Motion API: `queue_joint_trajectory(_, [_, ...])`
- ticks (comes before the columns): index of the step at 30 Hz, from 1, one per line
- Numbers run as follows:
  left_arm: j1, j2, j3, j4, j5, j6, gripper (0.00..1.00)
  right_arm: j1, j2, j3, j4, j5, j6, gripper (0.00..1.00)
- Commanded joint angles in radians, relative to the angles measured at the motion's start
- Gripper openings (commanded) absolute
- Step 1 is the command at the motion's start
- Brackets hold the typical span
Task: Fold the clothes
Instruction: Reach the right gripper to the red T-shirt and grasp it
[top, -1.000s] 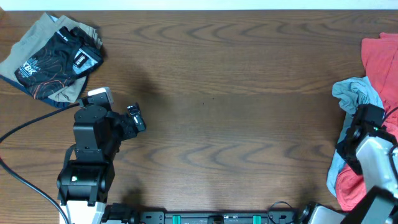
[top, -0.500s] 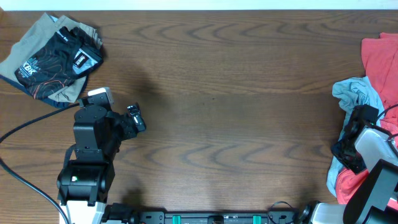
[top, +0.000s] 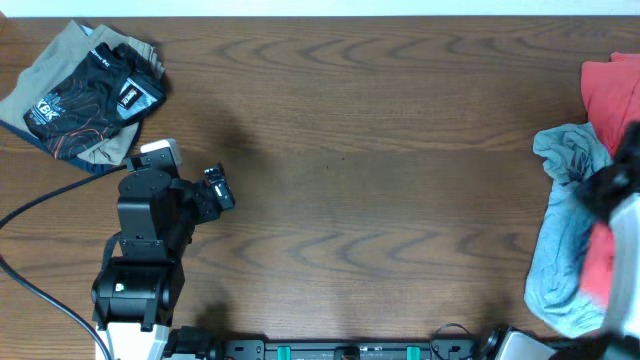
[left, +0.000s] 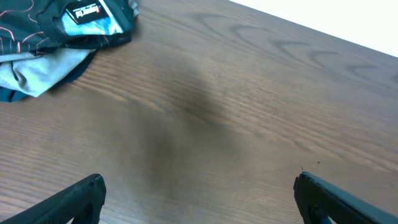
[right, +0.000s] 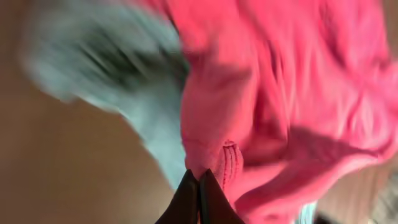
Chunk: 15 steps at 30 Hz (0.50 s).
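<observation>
**Right gripper**: the two fingers are pressed flat together, and a bunched fold of the red shirt sits right at their tips. The wrist view is heavily blurred, so we read this as a pinch on that fold rather than a confirmed hold. In the same view, the pale blue garment lies to the left of the red cloth and touches it along one edge.

From overhead, the right arm shows as a dark smear at the right edge of the table, over the pile. The pale blue garment shows there as a long strip running toward the near edge, with a patch of red on its right side. More of the red shirt lies at the far right corner and runs out of frame.

**Left gripper**: released. Its fingers stand wide apart with only bare wood between them. It sits over the left part of the table, well apart from the pile. Beyond it, at the far left corner, a dark printed garment lies bundled on tan cloth. A black cable crosses the table beside the left arm's base.
</observation>
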<state>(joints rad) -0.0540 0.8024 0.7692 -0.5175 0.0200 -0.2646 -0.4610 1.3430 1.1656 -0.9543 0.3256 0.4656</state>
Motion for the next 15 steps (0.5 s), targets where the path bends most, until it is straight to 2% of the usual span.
queue_joint_trajectory(1, [0.003,0.0,0.022,0.003,-0.005,0.008,0.98,-0.005,-0.057,0.112,-0.016,-0.08,-0.09,0.01])
queue_joint_trajectory(11, [0.003,0.0,0.022,0.004,-0.005,0.008,0.98,-0.005,-0.081,0.143,0.089,-0.104,-0.089,0.01])
queue_joint_trajectory(13, [0.003,0.0,0.022,0.003,-0.005,0.008,0.97,-0.005,-0.082,0.151,0.175,-0.159,-0.089,0.01])
queue_joint_trajectory(15, [0.003,0.0,0.022,0.003,-0.005,0.008,0.98,-0.005,-0.085,0.173,0.29,-0.315,-0.09,0.01])
